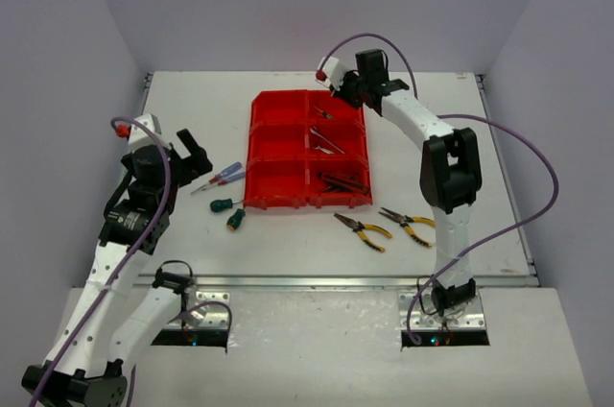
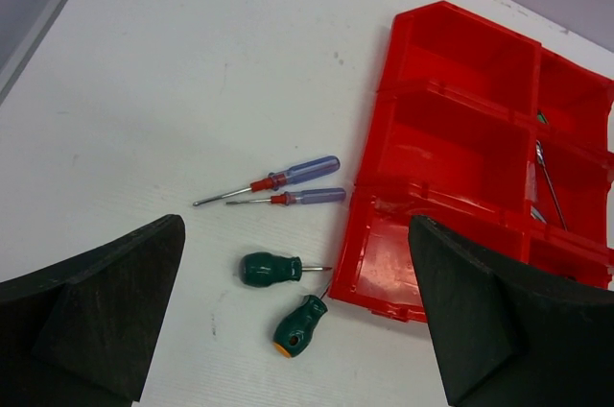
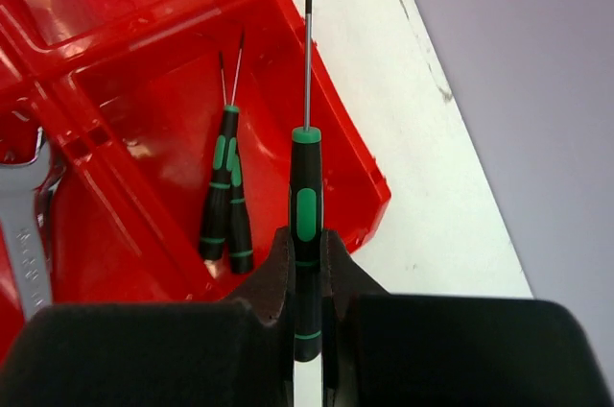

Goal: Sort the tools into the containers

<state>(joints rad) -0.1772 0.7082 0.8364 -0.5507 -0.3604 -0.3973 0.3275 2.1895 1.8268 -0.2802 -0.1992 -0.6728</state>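
- Right jaws: clenched on a green/black screwdriver [image 3: 306, 196] by the lower handle. Its shaft points straight ahead of the jaws, and the tip reaches past the corner of the red bin [image 3: 357, 181] to over the white table [image 3: 422, 138].
- Just left of the right jaws, two more green/black screwdrivers [image 3: 225, 191] lie side by side on the floor of the same end compartment, tips pointing away from the jaws. The compartment's outer wall runs beneath the held handle.
- Further left of the right jaws, past a dividing wall, a silver wrench [image 3: 24, 225] lies in the neighbouring compartment.
- Left jaws: released, spread wide and holding nothing.
- Between and ahead of the left jaws, on the table: two stubby green screwdrivers [image 2: 271, 269] [image 2: 300, 324], the nearer one with its tip at the bin's edge. Beyond them are two blue-handled screwdrivers [image 2: 297, 172] [image 2: 312, 197], almost parallel.
- Ahead and right of the left jaws, the bin's near wall borders this group, and the closest compartments show bare red floor.
- Well apart from both jaws, two yellow/black pliers [image 1: 363, 230] [image 1: 408, 225] lie on the table by the right arm [image 1: 446, 177].
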